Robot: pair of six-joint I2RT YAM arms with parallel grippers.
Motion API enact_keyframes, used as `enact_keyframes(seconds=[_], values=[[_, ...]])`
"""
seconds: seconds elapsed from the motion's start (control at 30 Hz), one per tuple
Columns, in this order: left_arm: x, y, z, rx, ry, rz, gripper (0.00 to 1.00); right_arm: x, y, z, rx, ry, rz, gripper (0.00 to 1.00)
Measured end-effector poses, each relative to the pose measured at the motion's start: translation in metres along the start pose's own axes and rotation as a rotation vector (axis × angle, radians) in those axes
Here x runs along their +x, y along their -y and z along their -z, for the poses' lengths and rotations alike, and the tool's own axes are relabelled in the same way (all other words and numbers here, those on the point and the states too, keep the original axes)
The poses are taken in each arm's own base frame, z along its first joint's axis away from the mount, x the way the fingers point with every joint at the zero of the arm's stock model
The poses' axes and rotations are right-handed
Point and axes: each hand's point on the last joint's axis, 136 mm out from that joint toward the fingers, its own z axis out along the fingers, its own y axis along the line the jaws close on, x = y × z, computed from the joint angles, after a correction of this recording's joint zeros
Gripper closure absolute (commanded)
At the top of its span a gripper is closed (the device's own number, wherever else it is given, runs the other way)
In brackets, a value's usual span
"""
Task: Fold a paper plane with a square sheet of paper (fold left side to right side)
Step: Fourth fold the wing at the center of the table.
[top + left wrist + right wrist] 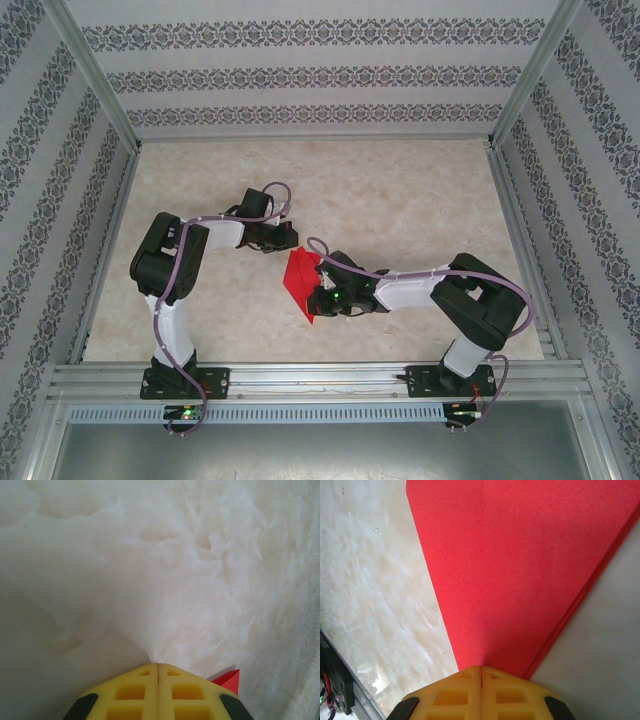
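Red paper [520,570] lies beside the left gripper [158,667] and under the right gripper [481,672], both pressed together; a sideways drag could shift it, spoiling the fold.

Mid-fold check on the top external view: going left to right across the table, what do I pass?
Left patterned wall → left arm → folded red paper → right arm → right patterned wall.
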Motion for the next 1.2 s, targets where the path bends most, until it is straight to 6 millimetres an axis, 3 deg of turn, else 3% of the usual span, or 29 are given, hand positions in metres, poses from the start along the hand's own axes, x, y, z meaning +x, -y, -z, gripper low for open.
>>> enact_keyframes(seconds=[0.13, 0.23, 0.37, 0.47, 0.6, 0.77, 0.97, 1.2], values=[[-0.002, -0.001, 0.005, -0.018, 0.02, -0.008, 1.0, 0.0, 0.0, 0.001, -0.009, 0.008, 0.005, 1.0], [0.002, 0.003, 0.023, -0.024, 0.046, -0.021, 1.0, 0.0, 0.001, 0.002, -0.014, 0.013, 0.011, 1.0], [0.015, 0.025, 0.051, 0.025, 0.08, -0.055, 1.0, 0.002, 0.004, 0.006, -0.02, 0.002, 0.021, 1.0], [0.032, 0.041, 0.057, 0.074, 0.065, -0.077, 1.0, 0.003, 0.006, 0.007, -0.022, -0.005, 0.027, 1.0], [0.064, 0.06, 0.044, 0.142, -0.017, -0.092, 1.0, 0.003, 0.007, 0.008, -0.024, -0.013, 0.035, 1.0], [0.092, 0.061, 0.018, 0.166, -0.119, -0.072, 1.0, 0.003, 0.008, 0.009, -0.02, -0.015, 0.037, 1.0], [0.1, 0.046, 0.0, 0.13, -0.157, -0.042, 1.0, 0.004, 0.008, 0.009, -0.023, -0.019, 0.042, 1.0], [0.097, 0.042, -0.003, 0.107, -0.153, -0.038, 1.0, 0.003, 0.006, 0.01, -0.021, -0.025, 0.043, 1.0]])
